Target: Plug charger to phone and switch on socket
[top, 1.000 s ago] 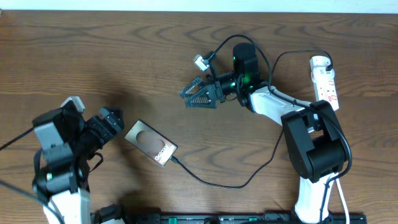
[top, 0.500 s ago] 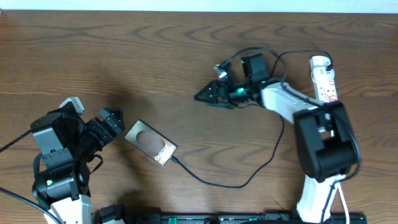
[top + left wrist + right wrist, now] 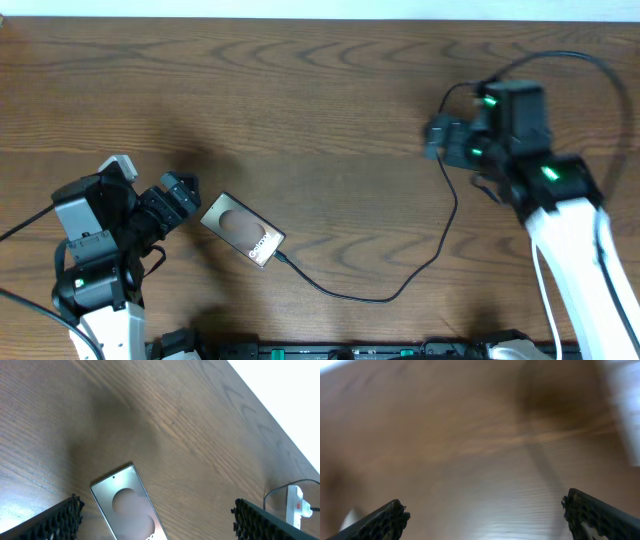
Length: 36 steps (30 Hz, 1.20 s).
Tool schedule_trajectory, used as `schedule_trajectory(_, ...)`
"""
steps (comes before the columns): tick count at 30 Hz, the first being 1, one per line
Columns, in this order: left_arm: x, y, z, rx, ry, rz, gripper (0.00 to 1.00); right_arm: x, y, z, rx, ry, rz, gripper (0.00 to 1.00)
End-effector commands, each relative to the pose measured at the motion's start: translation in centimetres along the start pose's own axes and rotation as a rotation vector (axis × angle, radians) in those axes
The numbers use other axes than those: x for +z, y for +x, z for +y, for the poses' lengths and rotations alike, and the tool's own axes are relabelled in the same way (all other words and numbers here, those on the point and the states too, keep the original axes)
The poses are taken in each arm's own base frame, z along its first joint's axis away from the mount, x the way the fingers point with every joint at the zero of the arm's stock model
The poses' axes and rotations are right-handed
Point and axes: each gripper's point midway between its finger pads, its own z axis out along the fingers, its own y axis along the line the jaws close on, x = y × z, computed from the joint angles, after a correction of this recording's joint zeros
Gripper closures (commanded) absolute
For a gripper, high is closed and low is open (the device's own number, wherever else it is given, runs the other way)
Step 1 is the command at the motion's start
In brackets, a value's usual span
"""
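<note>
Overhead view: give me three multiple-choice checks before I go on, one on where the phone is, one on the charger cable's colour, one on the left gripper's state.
1. The phone lies:
A) just ahead of the left gripper
B) at the far right
C) at the far edge

2. The charger cable is:
A) white
B) black
C) red

3. The left gripper is:
A) shut on the phone
B) shut on the cable
C) open, holding nothing

Answers:
1 A, the phone sits right by that gripper.
2 B, it shows as a thin black line.
3 C, the left wrist view shows its jaws wide apart, clear of the phone.
</note>
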Motion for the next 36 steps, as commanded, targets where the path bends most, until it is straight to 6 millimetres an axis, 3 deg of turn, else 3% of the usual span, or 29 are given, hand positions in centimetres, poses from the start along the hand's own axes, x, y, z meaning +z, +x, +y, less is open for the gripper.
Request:
schedule_trajectory(1, 0.4, -0.1, 0.0, 0.008, 0.000, 0.018, 0.05, -5.4, -3.6, -6.1, 0.067, 0.297, -0.246, 0.01)
schedule_trajectory(5, 1.1, 0.1, 0.5, -0.007, -0.012, 0.047, 0.05, -8.9, -4.8, -8.9, 0.133, 0.373, -0.352, 0.01)
schedule_trajectory(9, 1.8, 0.4, 0.9, -0.022, -0.026, 0.077, 0.05, -9.6, -5.0, -11.7, 0.204, 0.412, -0.361, 0.01)
schedule_trajectory(15, 1.9, -0.7, -0.2, 0.004, 0.034, 0.044, 0.04, -7.0, -4.8, -14.1, 0.214, 0.330, -0.241, 0.01)
schedule_trajectory(19, 1.1, -1.7, -2.5, 0.054, 0.140, -0.009, 0.04, -5.0, -4.6, -14.9, 0.161, 0.242, -0.163, 0.01)
schedule_trajectory(26, -0.6, -2.8, -3.8, 0.201, 0.173, -0.101, 0.04, -2.0, -4.7, -16.2, 0.134, 0.095, -0.097, 0.01)
schedule_trajectory(36, -1.5, -3.1, -4.4, 0.232, 0.188, -0.142, 0.04, -1.4, -7.6, -19.6, 0.183, 0.056, -0.150, 0.01)
